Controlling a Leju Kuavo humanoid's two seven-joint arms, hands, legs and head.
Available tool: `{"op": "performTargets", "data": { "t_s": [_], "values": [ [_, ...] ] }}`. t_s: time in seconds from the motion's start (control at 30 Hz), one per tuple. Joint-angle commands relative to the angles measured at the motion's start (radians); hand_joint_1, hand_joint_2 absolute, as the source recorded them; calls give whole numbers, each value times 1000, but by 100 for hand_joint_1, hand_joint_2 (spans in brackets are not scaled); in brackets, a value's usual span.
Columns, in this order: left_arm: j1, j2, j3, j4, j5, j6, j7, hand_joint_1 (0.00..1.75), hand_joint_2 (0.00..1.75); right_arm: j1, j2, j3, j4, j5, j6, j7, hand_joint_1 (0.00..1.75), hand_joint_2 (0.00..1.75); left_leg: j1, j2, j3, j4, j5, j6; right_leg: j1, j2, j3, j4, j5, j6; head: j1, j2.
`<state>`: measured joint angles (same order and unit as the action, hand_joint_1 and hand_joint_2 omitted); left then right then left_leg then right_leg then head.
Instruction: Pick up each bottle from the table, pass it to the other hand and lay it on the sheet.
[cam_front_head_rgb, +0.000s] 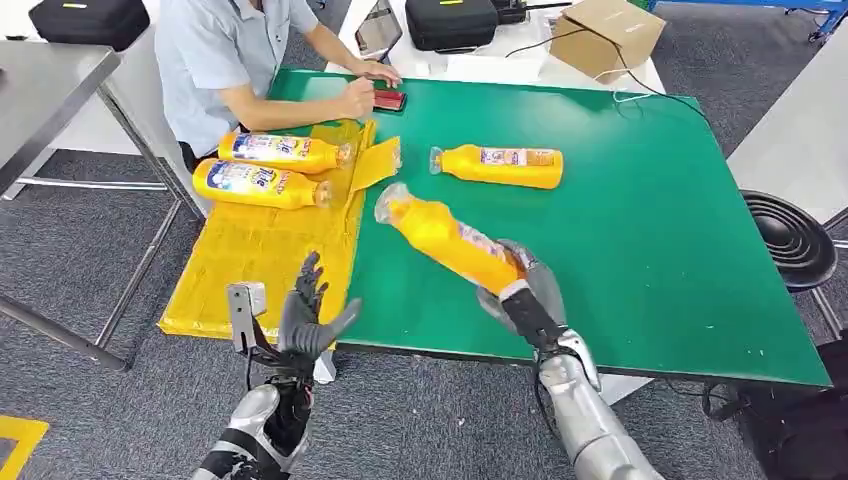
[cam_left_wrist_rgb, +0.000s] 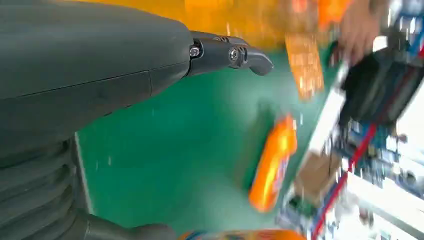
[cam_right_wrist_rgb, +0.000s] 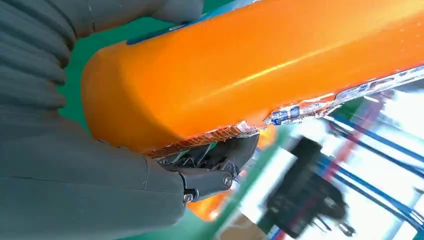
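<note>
**Now: bottle lifted in right hand, handover to left is next**

Head view: right hand (cam_front_head_rgb: 522, 285) is clamped around the base end of the held bottle (cam_front_head_rgb: 445, 237), which is tilted with its cap end pointing toward 10 o'clock, over the green table (cam_front_head_rgb: 650, 220). Left hand (cam_front_head_rgb: 305, 315) sits at 8 o'clock from the held bottle, near the table's front-left edge, fingers spread and holding nothing. Spare bottle (cam_front_head_rgb: 500, 165) lies flat on the table at 1 o'clock from the held one. Two bottles (cam_front_head_rgb: 265, 168) already lie side by side on the yellow sheet (cam_front_head_rgb: 250, 260) at 10 o'clock. A person (cam_front_head_rgb: 240, 60) sits at the far-left corner, hands on a dark red thing.

Left wrist view: blurred. Left hand's fingers (cam_left_wrist_rgb: 235, 54) are apart over green table; the orange shape beyond is probably the spare bottle (cam_left_wrist_rgb: 272, 167), hard to confirm.

Right wrist view: held bottle (cam_right_wrist_rgb: 260, 65) pressed into the palm, fingers (cam_right_wrist_rgb: 215, 162) wrapped under it.

Judgement: step in hand is the pass. Next move calls for bringing the hands together, left hand closing on the free cap half before the right lets go, then laying it on the sheet beside the two bottles.
</note>
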<state>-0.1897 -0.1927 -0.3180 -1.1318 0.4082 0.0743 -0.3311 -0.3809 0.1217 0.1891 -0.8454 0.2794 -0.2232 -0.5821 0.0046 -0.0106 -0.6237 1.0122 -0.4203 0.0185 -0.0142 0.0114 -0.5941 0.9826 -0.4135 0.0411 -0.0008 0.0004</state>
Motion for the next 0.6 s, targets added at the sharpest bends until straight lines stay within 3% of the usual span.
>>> {"op": "performTargets", "data": {
  "t_s": [0.03, 0.13, 0.23, 0.33, 0.47, 0.6],
  "values": [
    [14, 77, -191, 20, -47, -152, 43, 0, 175, 140, 12, 116, -383, -115, 14, -29, 175, 175, 0, 2, 4, -1, -3, -1, 0, 0, 4, -1, -2, -2, 0, 0],
    [19, 59, -198, 6, -42, -144, 7, 0, 175, 164, 11, 160, -413, -107, 7, -35, 175, 175, 0, 0, 2, 0, -3, -1, 0, -2, 2, -1, -2, -2, 0, 0],
    [57, 71, -215, -120, -34, -201, -50, 0, 175, 149, 16, 192, -332, -102, 10, -29, 175, 175, 0, 1, 2, 0, -3, -1, 0, -1, 2, -1, -2, -2, 0, 0],
    [77, 78, -222, -180, -12, -206, 4, 0, 175, 143, 28, 216, -261, -76, -5, -43, 175, 175, 0, 3, 2, 0, -3, -1, 1, 2, 1, -1, -2, -2, 0, 0],
    [76, 75, -223, -184, -25, -194, -14, 0, 175, 141, 25, 230, -257, -72, 6, -44, 175, 175, 0, 2, 3, -1, -3, -1, 1, 1, 2, -2, -2, -2, 0, 0],
    [58, 63, -227, -195, -21, -143, -18, 0, 175, 135, 38, 353, -195, 14, 28, -34, 175, 175, 1, 3, 1, -1, -3, -1, 1, 1, 0, -2, -1, -1, 0, 0]
  ]
}}
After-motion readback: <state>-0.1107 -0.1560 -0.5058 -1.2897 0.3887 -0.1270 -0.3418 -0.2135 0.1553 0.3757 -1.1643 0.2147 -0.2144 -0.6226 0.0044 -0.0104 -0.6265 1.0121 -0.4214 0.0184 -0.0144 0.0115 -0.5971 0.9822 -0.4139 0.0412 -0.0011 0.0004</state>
